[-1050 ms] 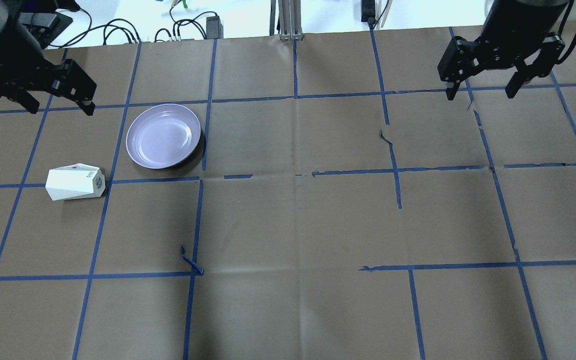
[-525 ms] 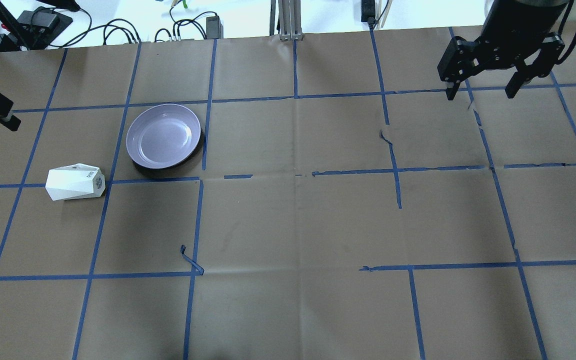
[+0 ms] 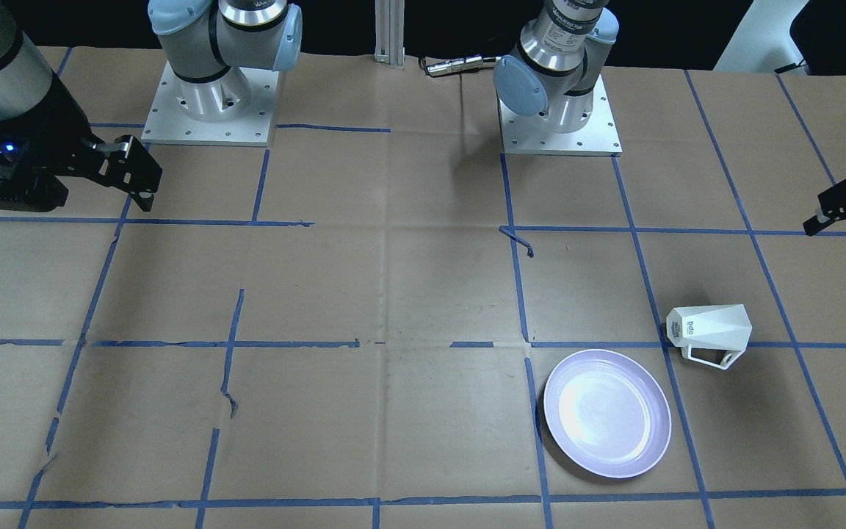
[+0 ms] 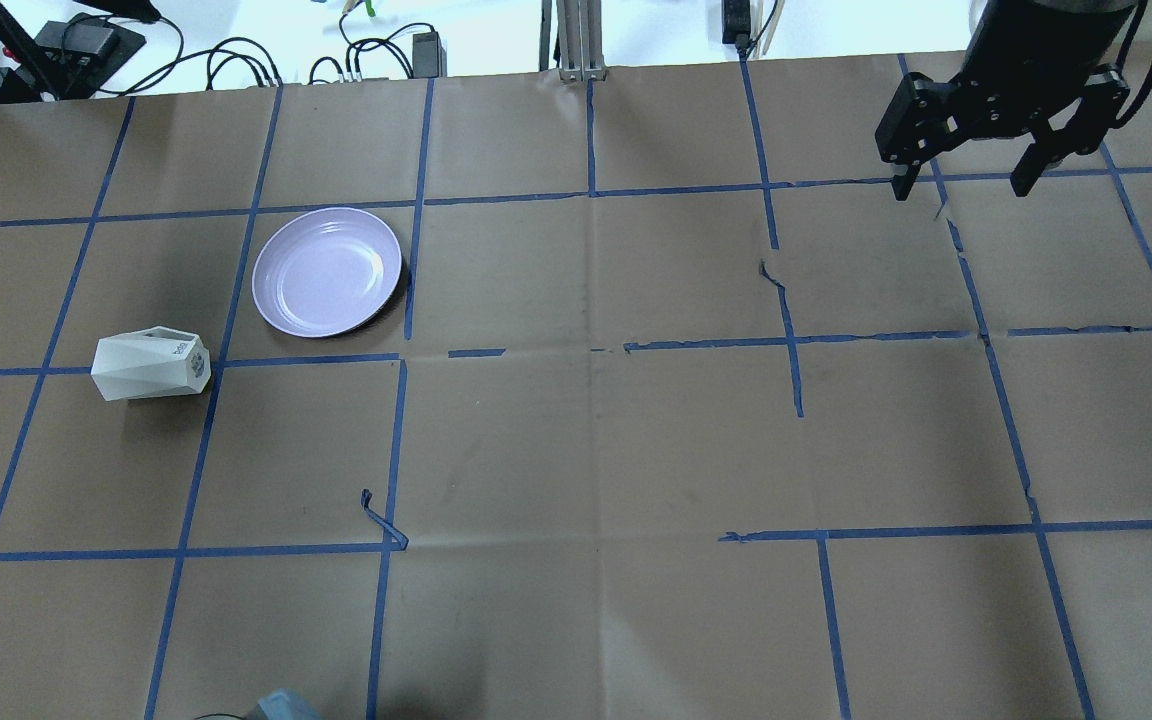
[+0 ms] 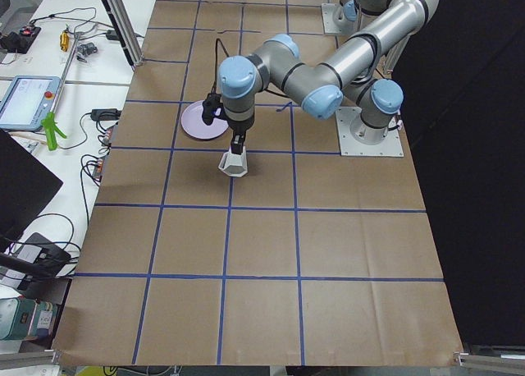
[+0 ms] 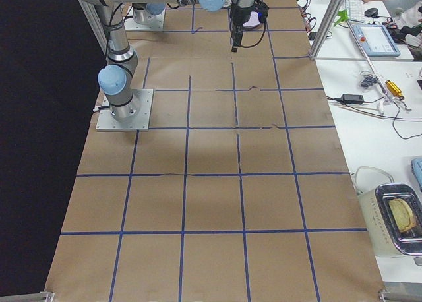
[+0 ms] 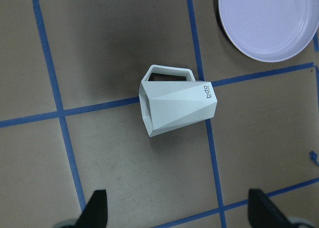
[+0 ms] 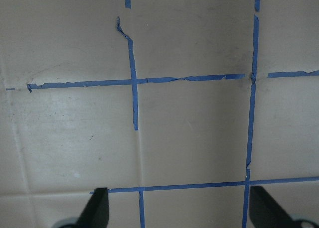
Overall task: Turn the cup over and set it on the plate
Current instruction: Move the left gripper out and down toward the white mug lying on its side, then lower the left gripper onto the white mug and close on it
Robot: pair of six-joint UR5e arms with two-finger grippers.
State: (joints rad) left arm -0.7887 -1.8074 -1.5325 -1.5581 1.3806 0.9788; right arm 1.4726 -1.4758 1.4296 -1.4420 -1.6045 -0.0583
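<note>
The white faceted cup (image 4: 151,367) lies on its side on the brown paper, lettered narrow base toward the plate, handle flat to one side (image 7: 167,74). The lavender-white plate (image 4: 328,271) sits a short way behind and to the right of it; both also show in the front view, cup (image 3: 713,332) and plate (image 3: 606,413). My left gripper (image 3: 845,226) is open and empty, high above the cup, which lies between its fingers in the left wrist view (image 7: 177,106). My right gripper (image 4: 964,185) is open and empty, far off at the back right.
Blue tape lines grid the table; a loose curl of tape (image 4: 381,525) sticks up near the middle left. Cables and power bricks (image 4: 236,60) and a metal post (image 4: 571,40) line the back edge. The two arm bases (image 3: 210,103) (image 3: 559,110) stand on the robot's side.
My left gripper has moved left and nearer, almost out of the overhead view. Cup, plate and right arm have not moved.
</note>
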